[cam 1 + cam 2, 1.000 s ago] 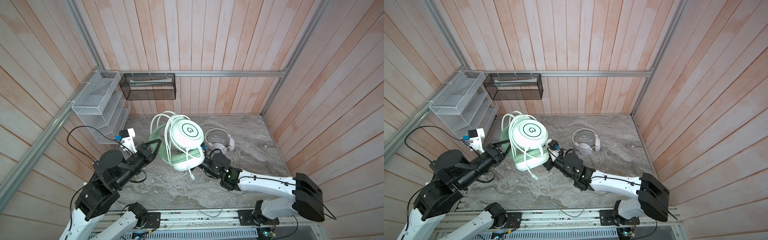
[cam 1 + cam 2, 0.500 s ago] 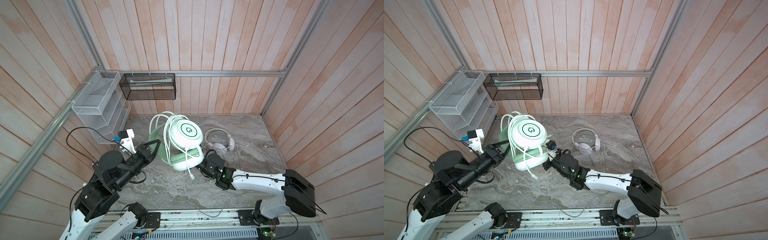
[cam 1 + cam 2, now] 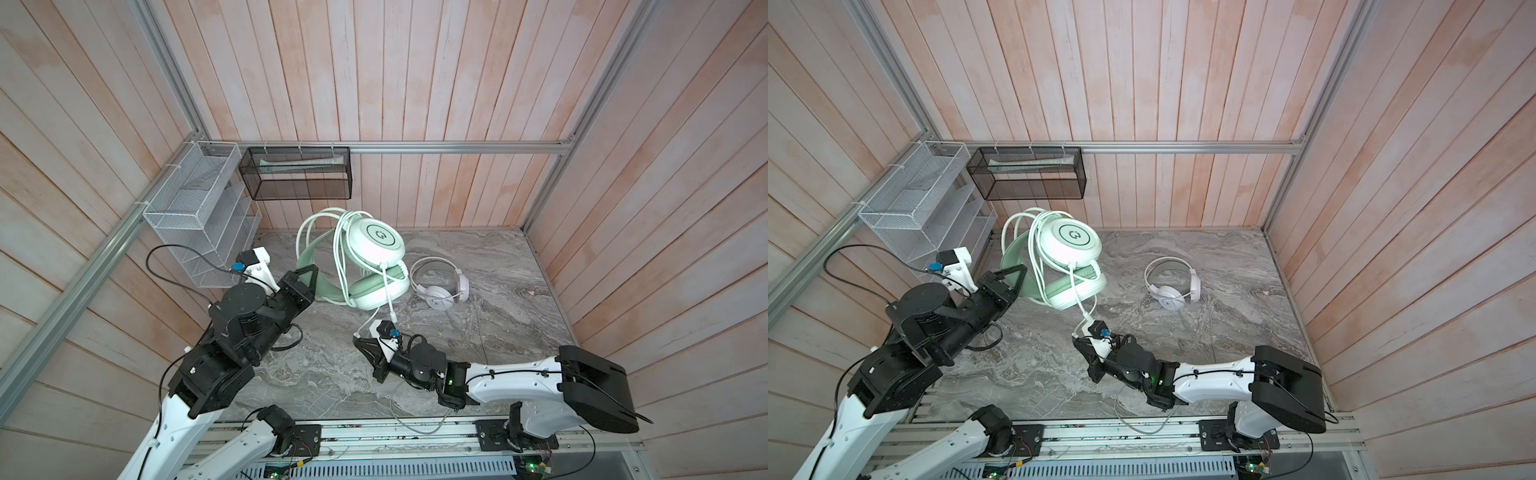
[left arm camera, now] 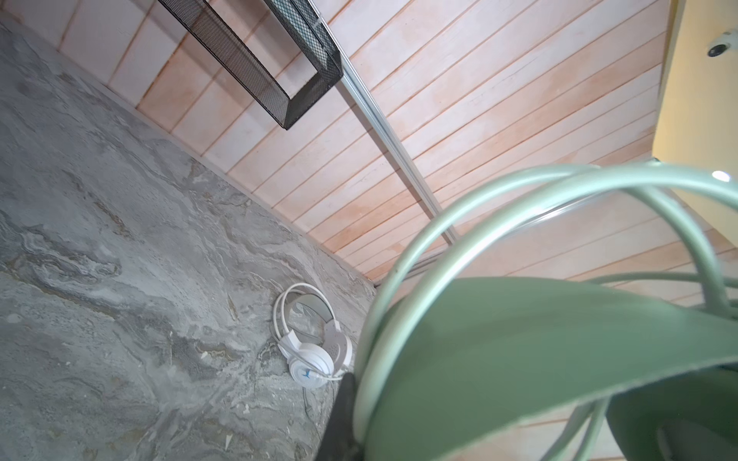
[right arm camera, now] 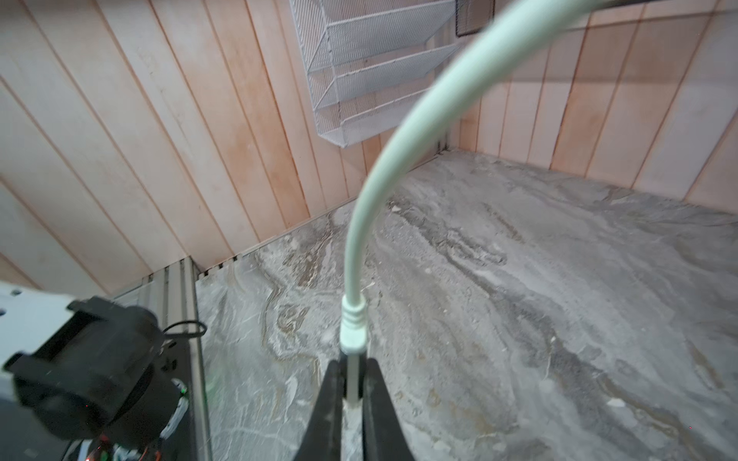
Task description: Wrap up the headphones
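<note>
The green headset sits left of centre in both top views, tilted, one ringed cup facing up and the other below it. Whether the lower cup touches the table cannot be told. Its cord is looped several times around the upper cup and over the headband.

The left gripper reaches in from the lower left, its fingers closed on the headband's left side. In the left wrist view the green band fills the lower right, cord loops arching over it, and only one dark finger shows at the bottom edge.

The cord's free end drops from the upper cup across the lower one to the right gripper, just below the headset at picture centre. The right wrist view shows it plainly: the two black fingers are pinched on the plug, with the cord curving up and away to the upper right of that frame.

The white headset lies flat on the table right of the green one — close beside it in a top view, apart from both grippers. Its thin cord trails toward the bottom edge.

A white wire rack and a black mesh basket hang on the walls at upper left.
</note>
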Motion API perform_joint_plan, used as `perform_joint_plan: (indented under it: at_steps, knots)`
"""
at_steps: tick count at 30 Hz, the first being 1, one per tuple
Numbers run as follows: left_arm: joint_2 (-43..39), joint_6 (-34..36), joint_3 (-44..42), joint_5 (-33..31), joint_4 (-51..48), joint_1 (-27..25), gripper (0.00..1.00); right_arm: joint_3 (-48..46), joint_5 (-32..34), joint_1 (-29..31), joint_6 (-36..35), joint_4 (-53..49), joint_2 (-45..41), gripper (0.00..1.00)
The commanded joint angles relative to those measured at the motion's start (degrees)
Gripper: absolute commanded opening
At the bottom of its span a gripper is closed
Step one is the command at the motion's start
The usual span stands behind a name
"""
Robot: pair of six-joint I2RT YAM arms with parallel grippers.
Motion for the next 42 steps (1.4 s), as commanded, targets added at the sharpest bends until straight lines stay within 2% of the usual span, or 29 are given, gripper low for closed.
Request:
perform_joint_plan:
  at_steps: [1, 7, 8, 14, 19, 23, 27, 29, 35, 38, 42]
  knots:
    - [2.8, 0.6, 3.8, -3.9, 6.8, 2.9, 0.00, 0.1, 2.7, 4.5, 1.4, -0.6, 1.9, 0.00]
    - [10.1, 0.2, 4.9, 1.7, 5.2, 15.4, 0.00, 7.1, 7.0, 16.0, -2.7, -14.2, 4.7, 0.00]
    - [11.3, 0.8, 4.8, 1.0, 5.0, 16.4, 0.00, 9.1, 7.5, 18.0, -3.7, -17.1, 5.0, 0.00]
    - [17.5, 5.4, 2.2, -6.3, 6.2, 19.6, 0.00, 21.8, 10.6, 26.8, -9.1, -39.3, 6.5, 0.00]
    - [19.7, 11.0, -4.5, -9.7, 10.5, 19.5, 0.00, 32.4, 10.1, 28.6, -12.8, -57.4, 5.0, 0.00]
    - [18.3, 18.3, -12.0, -11.1, 15.0, 18.4, 0.00, 42.6, 10.7, 28.4, -15.7, -75.6, 3.7, 0.00]
    - [13.9, 28.1, -19.3, -13.3, 19.3, 15.3, 0.00, 49.4, 10.7, 25.4, -17.2, -90.0, 0.8, 0.00]
    - [10.5, 33.9, -23.0, -14.5, 20.6, 12.9, 0.00, 52.9, 12.9, 23.3, -18.0, -95.6, -1.0, 0.00]
    - [-1.3, 44.6, -32.6, -15.0, 20.5, 6.0, 0.00, 61.5, 26.3, 18.2, -25.5, -97.5, -4.5, 0.00]
    - [-7.1, 49.3, -35.3, -15.1, 20.3, 1.7, 0.00, 65.2, 30.5, 13.9, -30.2, -96.4, -3.9, 0.00]
    - [-12.3, 53.3, -36.2, -16.0, 18.3, -2.9, 0.00, 65.6, 29.8, 5.8, -35.4, -91.7, -5.1, 0.00]
